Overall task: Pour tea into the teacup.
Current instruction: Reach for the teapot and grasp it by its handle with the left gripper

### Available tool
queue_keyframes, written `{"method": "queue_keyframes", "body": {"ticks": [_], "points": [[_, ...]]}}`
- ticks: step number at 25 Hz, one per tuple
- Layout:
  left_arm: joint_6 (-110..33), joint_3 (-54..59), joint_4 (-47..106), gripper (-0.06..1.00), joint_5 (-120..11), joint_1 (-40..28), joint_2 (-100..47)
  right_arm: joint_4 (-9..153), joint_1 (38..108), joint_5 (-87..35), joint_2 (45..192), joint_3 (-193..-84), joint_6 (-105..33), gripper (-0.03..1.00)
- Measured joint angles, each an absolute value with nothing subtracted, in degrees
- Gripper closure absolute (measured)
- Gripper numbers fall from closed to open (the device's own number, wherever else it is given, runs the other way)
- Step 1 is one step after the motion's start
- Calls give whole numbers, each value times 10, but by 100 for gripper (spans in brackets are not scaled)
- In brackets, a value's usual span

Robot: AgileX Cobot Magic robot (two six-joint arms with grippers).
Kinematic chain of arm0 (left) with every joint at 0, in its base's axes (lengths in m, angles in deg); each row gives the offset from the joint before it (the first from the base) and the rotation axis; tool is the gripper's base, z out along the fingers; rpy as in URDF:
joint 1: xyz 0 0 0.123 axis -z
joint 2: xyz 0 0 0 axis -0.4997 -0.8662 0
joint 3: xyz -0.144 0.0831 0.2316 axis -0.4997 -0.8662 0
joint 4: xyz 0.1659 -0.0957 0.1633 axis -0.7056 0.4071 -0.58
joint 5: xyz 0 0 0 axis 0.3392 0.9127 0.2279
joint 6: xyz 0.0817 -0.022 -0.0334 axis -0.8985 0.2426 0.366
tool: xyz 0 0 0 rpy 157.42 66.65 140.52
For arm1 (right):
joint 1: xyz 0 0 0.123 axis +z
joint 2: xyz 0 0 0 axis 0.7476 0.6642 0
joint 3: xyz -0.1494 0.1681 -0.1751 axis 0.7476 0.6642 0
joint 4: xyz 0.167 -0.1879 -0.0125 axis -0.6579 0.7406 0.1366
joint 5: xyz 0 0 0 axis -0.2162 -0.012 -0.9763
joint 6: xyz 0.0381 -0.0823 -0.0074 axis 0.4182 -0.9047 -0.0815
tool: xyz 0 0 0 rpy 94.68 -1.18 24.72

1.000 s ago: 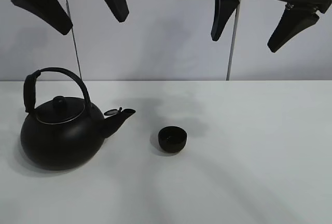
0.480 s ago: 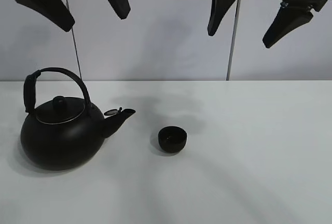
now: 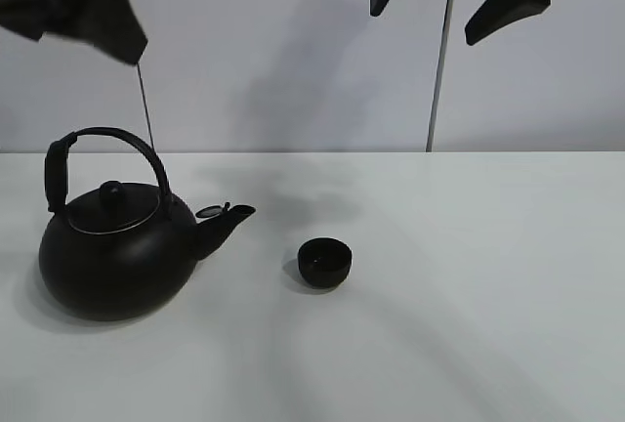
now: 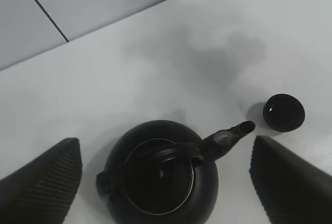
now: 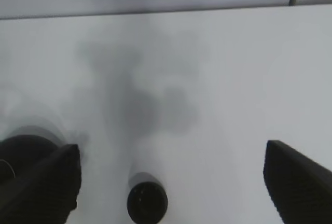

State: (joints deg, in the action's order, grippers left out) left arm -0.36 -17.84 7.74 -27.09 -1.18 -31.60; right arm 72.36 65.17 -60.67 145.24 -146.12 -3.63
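The white table [image 3: 469,295] fills the lower part of every view. On it stands the round black kettle [image 3: 112,261], upright, lid on, its arched handle up and its spout turned toward the cup.

My left gripper [image 4: 165,142] hangs high over the kettle, its ribbed fingers [image 4: 41,182] spread wide and holding nothing. My right gripper [image 3: 425,23] is also high above the table, wide open and empty.

The teacup [image 3: 324,263] is the smallest thing here: a low black bowl with no handle, dull outside and glossy inside. It sits upright on the table near the spout tip, not touching it, about mid-table in the high view.

The high view alone shows the kettle's side profile and handle arch, but there my left gripper is a blurred dark shape. My left wrist view looks straight down on the lid's ring and into the cup. My right wrist view is soft, showing the cup from above and only an edge of the kettle.
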Motion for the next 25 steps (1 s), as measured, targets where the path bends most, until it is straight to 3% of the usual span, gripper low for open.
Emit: {"method": "queue_keyframes", "body": {"ticks": [5,9,15,25], "points": [[38,-439,-9,31,-622,-49,-239,723,652,-550,1453,-1461,-36,31],[39,-549,-25,31,-800,-114,-241,722,652,-523,1453,-1461,-36,31],[-2,-582,-26,31,-913,-169,-309,722,652,-518,1453,-1461,-36,31],[-29,-582,-9,31,-1085,-204,-460,722,652,-511,1453,-1461,-36,31]]}}
